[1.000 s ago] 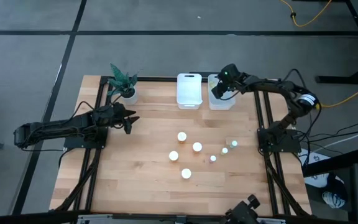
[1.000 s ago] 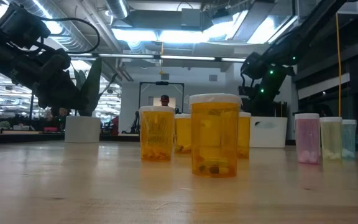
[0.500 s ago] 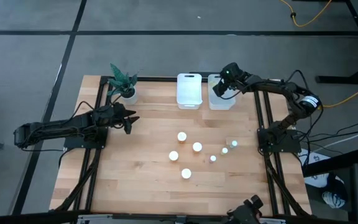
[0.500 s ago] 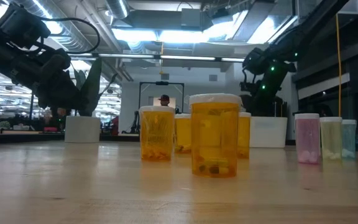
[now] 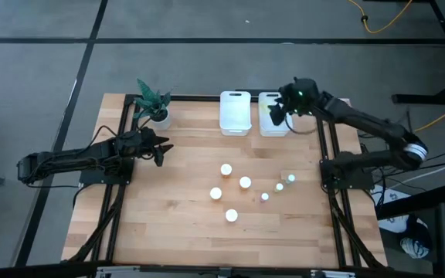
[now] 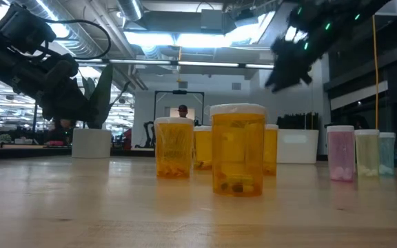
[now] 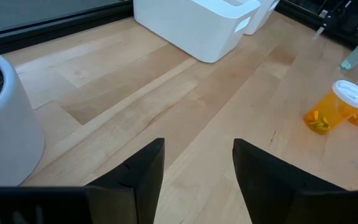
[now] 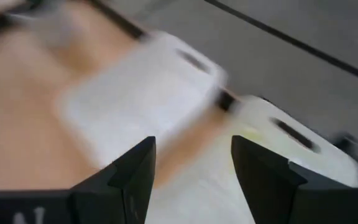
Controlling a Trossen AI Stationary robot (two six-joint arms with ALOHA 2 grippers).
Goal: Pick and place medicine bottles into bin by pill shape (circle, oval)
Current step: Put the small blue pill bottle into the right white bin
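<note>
Pale wooden table on a dark frame, grey floor around it; two white bins at upper centre, left bin just beside right bin. Potted plant at upper left.

Right gripper above the right bin, fingers apart with nothing between them, as confirmed in the right wrist view. Left gripper waiting at centre left, fingers likewise apart and empty.

Medicine bottles upright in the centre and lower centre: four orange bottles in a loose cluster, three pastel bottles in a diagonal row to their right.

Judged step: clearing the bin and fetching another bottle. Rise above the rim before swinging away; approach one bottle from overhead, span the body below the cap, and keep clear of its close neighbours, the pastel row being tightly spaced.

From above, left bin looks empty; a pale yellow-green item visible in the right bin. Pill shape inside the pastel bottles not discernible. In the low view, rear orange bottles partly masked by the front one.
</note>
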